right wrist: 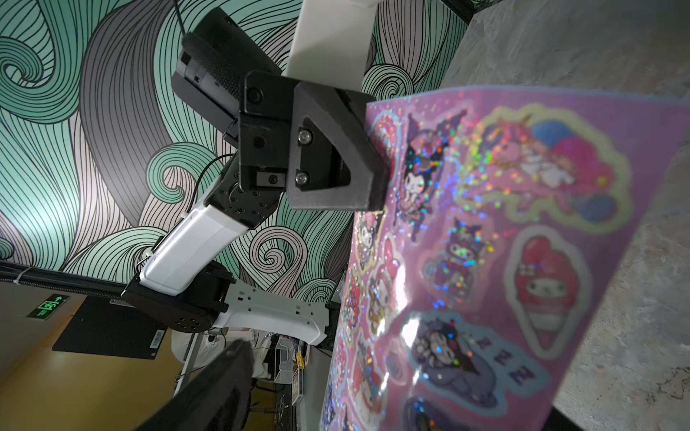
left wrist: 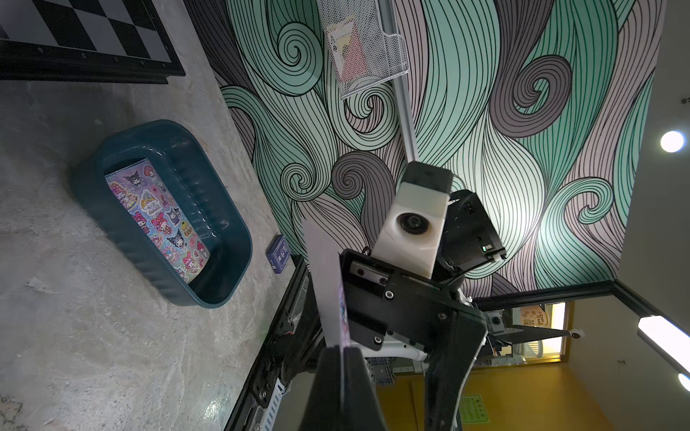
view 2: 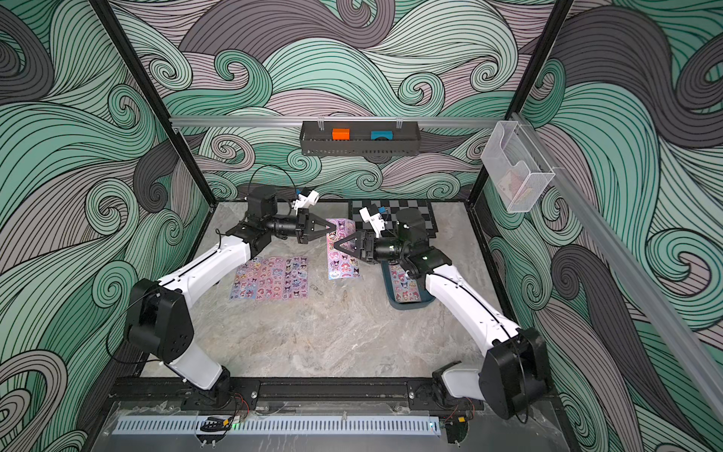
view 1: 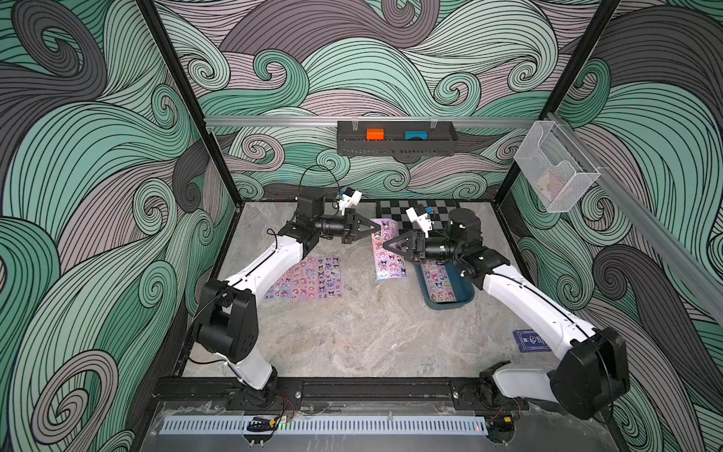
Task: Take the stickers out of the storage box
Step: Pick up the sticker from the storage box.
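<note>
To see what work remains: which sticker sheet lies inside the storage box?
The sheet lying in the teal storage box. The other sheets lie on the table, and the raised sheet is pinched in the left hand.

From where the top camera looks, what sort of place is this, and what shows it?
Probably a robot test cell: left arm and right arm mounted on a front rail, patterned walls on a metal frame, and props on the table, stickers and a chessboard.
</note>
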Controlling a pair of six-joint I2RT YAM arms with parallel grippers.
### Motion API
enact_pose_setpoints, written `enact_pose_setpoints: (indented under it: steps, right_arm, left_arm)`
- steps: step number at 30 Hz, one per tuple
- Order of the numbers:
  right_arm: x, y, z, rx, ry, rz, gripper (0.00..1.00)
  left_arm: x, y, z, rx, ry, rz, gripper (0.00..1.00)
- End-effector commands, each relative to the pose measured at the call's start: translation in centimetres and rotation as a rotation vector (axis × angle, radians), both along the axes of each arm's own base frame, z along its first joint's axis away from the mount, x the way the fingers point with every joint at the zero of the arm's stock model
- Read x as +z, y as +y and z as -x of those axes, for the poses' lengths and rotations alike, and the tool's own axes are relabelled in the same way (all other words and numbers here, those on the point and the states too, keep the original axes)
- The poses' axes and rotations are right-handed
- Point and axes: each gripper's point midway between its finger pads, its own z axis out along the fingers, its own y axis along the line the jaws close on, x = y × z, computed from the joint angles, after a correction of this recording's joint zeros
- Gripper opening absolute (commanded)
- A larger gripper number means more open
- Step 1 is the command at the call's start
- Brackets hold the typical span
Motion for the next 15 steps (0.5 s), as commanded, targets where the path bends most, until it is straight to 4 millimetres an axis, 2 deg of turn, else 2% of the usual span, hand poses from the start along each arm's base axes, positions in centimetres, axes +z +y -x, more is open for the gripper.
enact_pose_setpoints:
  steps: [1, 5, 15]
  right_arm:
    - [-0.1, -1.0, 0.0, -0.044, -0.028, 0.085, 0.87]
    - [-0.7, -1.6, -0.3, -0.075, -0.027, 0.122, 0.79]
    - [-0.7, -2.2, -0.7, -0.109, -0.032, 0.148, 0.47]
  left_arm:
    - [0.5, 0.2, -0.4, 0.005, -0.041, 0.0, 0.0]
    - [0.4, 0.2, -0.4, 0.003, -0.041, -0.001, 0.0]
    - [-0.2, 0.0, -0.8, 0.003, -0.029, -0.01, 0.0]
